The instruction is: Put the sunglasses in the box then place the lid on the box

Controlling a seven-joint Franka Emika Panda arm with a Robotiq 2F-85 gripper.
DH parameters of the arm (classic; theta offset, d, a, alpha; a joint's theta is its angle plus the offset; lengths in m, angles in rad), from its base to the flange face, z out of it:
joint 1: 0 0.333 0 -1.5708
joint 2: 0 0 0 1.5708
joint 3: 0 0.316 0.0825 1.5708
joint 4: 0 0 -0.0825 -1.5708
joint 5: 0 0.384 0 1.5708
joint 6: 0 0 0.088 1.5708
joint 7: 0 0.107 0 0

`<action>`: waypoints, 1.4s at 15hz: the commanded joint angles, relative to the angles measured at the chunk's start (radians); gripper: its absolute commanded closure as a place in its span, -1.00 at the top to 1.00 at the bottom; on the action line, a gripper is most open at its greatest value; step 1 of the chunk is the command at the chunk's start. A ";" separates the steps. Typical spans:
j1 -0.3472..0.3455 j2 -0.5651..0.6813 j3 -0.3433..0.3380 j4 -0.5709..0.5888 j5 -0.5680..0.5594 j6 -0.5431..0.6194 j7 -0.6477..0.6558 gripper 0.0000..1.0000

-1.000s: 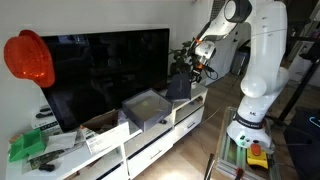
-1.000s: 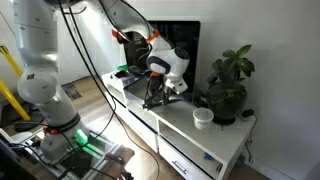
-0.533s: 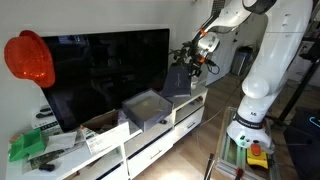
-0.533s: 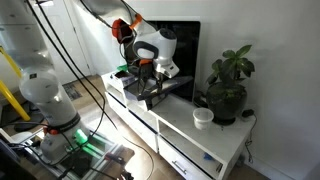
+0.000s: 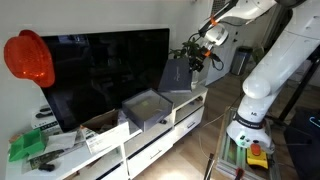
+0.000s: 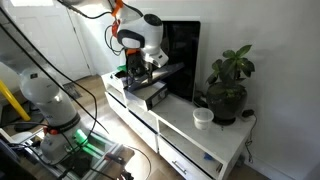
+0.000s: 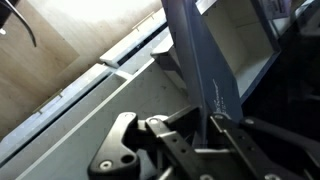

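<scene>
My gripper [image 5: 198, 62] is shut on one edge of the lid [image 5: 177, 76], a flat dark grey square that hangs tilted in the air over the TV stand. The box [image 5: 146, 108], squarish with pale grey walls, stands open on the stand to the lower left of the lid. From the opposite side, the gripper [image 6: 140, 68] holds the lid [image 6: 166, 70] above the box [image 6: 148, 96]. In the wrist view the lid [image 7: 205, 60] runs up from between the fingers [image 7: 243, 130] of the gripper [image 7: 205, 122]. The sunglasses do not show in any view.
A large black TV [image 5: 105, 70] stands behind the box. A potted plant [image 6: 228, 85] and a white bowl [image 6: 203, 117] sit at one end of the white stand [image 6: 215, 140]. A brown cardboard box [image 5: 100, 124], green item [image 5: 28, 146] and red helmet [image 5: 30, 58] are at the other end.
The arm has lifted the lid off the stand near the plant. It has carried the lid up and along the stand toward the box. The gripper stayed shut.
</scene>
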 commanded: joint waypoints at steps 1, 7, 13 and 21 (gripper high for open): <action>0.044 -0.056 -0.045 -0.030 0.088 -0.144 -0.015 -0.97; 0.068 0.063 -0.071 -0.039 0.341 -0.229 -0.149 -0.97; 0.072 0.288 -0.028 -0.013 0.614 -0.282 -0.225 -0.97; 0.066 0.294 -0.019 -0.025 0.582 -0.251 -0.214 -0.89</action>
